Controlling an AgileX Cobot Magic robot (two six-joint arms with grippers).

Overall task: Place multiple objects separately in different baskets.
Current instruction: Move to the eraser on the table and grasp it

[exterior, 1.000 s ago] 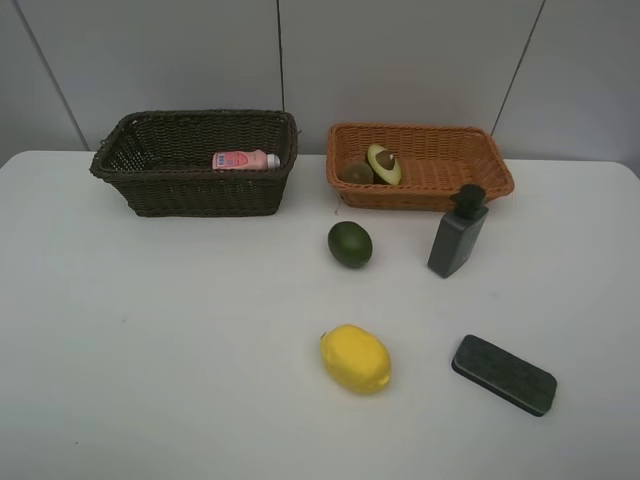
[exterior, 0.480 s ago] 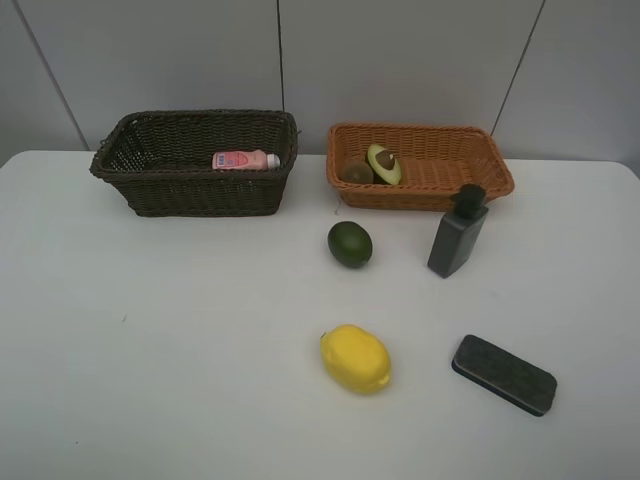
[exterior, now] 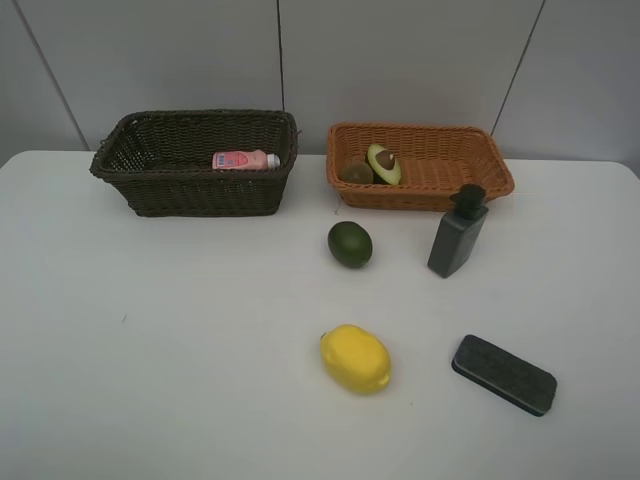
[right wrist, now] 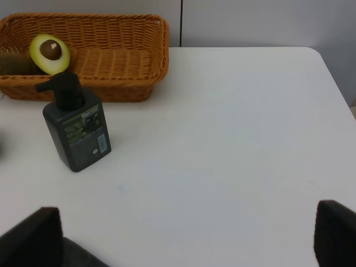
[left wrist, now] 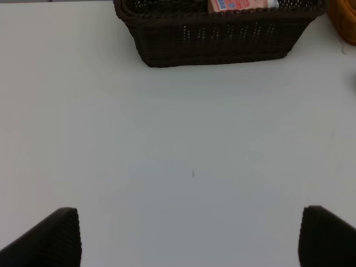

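The dark basket [exterior: 200, 195] holds a pink bottle [exterior: 245, 160] lying on its side. In the orange basket [exterior: 420, 195] lie a halved avocado [exterior: 383, 163] and a brown kiwi [exterior: 356, 172]. On the table stand a green lime-like fruit [exterior: 350, 244], a dark pump bottle [exterior: 458, 235], a yellow lemon [exterior: 355, 358] and a dark slab [exterior: 503, 374]. Neither arm shows in the high view. My left gripper [left wrist: 189, 239] is open over bare table, facing the dark basket [left wrist: 217, 41]. My right gripper [right wrist: 183, 239] is open, short of the pump bottle [right wrist: 78, 130] and orange basket [right wrist: 111, 89].
The white table [exterior: 150, 320] has its right edge near the grey wall in the right wrist view. The two baskets stand side by side at the back, with a narrow gap between them. The loose objects sit in the middle and right.
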